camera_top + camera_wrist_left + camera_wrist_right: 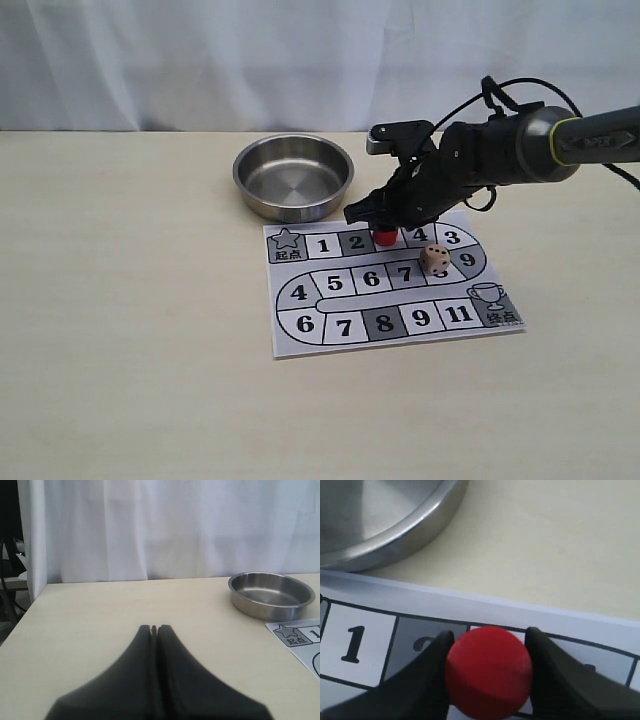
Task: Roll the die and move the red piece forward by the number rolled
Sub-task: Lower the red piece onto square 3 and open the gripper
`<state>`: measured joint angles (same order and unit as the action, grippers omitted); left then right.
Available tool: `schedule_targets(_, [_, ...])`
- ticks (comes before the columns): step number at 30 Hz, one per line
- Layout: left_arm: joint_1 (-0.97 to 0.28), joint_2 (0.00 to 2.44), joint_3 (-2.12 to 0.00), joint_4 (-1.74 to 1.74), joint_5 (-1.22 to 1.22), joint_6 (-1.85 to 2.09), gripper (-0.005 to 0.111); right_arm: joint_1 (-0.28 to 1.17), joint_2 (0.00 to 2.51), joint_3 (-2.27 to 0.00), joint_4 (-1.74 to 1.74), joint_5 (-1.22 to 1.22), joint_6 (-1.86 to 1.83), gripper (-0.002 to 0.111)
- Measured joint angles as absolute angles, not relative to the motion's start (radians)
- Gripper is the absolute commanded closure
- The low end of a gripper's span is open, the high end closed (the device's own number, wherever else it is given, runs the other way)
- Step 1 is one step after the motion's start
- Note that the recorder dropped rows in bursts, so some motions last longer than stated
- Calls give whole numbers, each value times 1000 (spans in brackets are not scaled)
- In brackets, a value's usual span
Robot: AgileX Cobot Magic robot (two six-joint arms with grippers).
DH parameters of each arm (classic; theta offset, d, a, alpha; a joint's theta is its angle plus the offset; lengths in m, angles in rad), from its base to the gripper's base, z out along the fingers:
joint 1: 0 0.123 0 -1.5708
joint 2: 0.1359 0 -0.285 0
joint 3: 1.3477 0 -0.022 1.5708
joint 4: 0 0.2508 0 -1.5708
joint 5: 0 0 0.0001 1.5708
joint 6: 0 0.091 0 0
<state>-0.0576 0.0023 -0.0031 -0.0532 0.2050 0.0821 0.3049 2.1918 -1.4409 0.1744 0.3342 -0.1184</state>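
Observation:
The red piece [386, 238] stands on the top row of the paper board [292, 344], on the square between 2 and 4. My right gripper [386, 226] is down over it. In the right wrist view both black fingers [431, 656] press the sides of the red piece [489, 670], so the gripper [489, 634] is shut on it. The beige die [434, 260] lies on the board to the right of square 7, apart from the gripper. My left gripper [154, 628] is shut and empty above bare table; it is not in the exterior view.
A steel bowl [293, 177] sits empty just behind the board's left half, close to the right arm; it also shows as the bowl [271, 595] and its rim [395, 535]. The board's start corner [295, 635] lies near it. A white curtain hangs behind the table.

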Motion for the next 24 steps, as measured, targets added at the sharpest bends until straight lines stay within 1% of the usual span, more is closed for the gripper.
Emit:
schedule_targets(3, [-58,2,-3,-53,205,82,107,305,2192,-1441,174,334,-118,101])
schedule_targets(8, [-58,2,-3,-53,205,82,107,305,2192,-1441,174,334,-118,87])
schedule_targets(14, [-58,2,-3,-53,205,82,107,305,2192,-1441,174,334,-118,73])
schedule_targets(17, [-58,2,-3,-53,205,82,107,305,2193,-1441,174,328,-118,70])
schedule_targets(24, [-58,2,-3,-53,205,82,107,305,2178,-1431,174,328,-118,70])
